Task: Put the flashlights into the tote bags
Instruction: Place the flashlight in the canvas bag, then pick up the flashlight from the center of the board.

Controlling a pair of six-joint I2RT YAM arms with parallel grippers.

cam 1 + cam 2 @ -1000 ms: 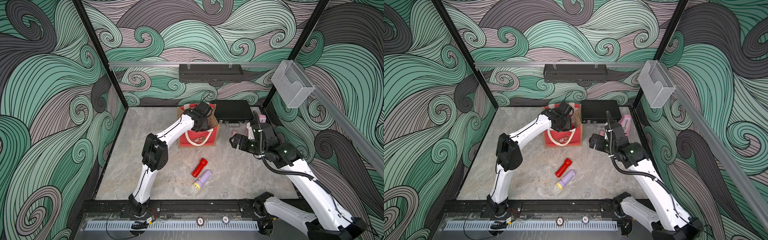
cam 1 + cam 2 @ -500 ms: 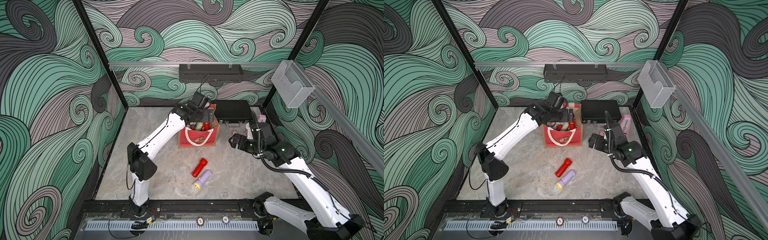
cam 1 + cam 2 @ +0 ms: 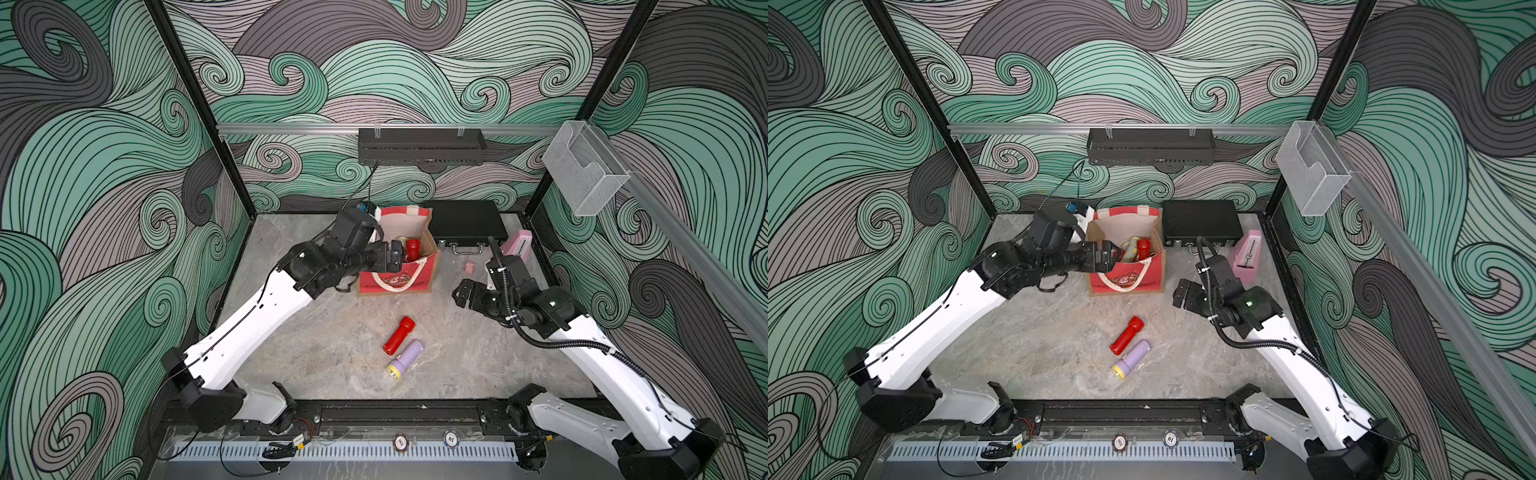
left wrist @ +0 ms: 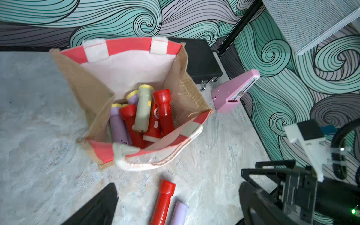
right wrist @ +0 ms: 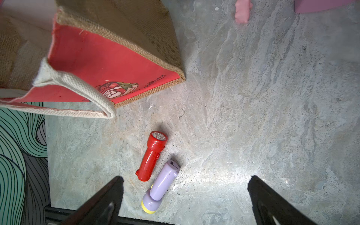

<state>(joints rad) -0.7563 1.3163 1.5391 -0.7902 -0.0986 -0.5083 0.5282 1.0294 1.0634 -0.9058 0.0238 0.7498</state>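
Observation:
The tote bag (image 3: 409,281) (image 3: 1128,281) stands open at the back middle of the table, red front towards me. Inside it lie several flashlights, among them a red one (image 4: 163,111), a pale green one (image 4: 143,110) and a lilac one (image 4: 117,124). My left gripper (image 3: 395,259) (image 3: 1112,257) (image 4: 178,194) hangs open and empty at the bag's left rim. Two flashlights lie side by side on the table in front of the bag: red (image 3: 398,336) (image 5: 152,155) and lilac with a yellow rim (image 3: 405,359) (image 5: 161,185). My right gripper (image 3: 465,293) (image 5: 186,177) hovers open and empty to the right of the bag.
A black hard case (image 3: 467,222) lies behind the bag on the right, with a pink metronome (image 3: 517,247) beside it. A small pink piece (image 3: 469,267) lies on the table near them. A black tray (image 3: 422,145) and a clear holder (image 3: 586,174) hang on the walls.
My left gripper has opened and come up out of the bag, drawing back to its left rim. The right arm has hardly moved.

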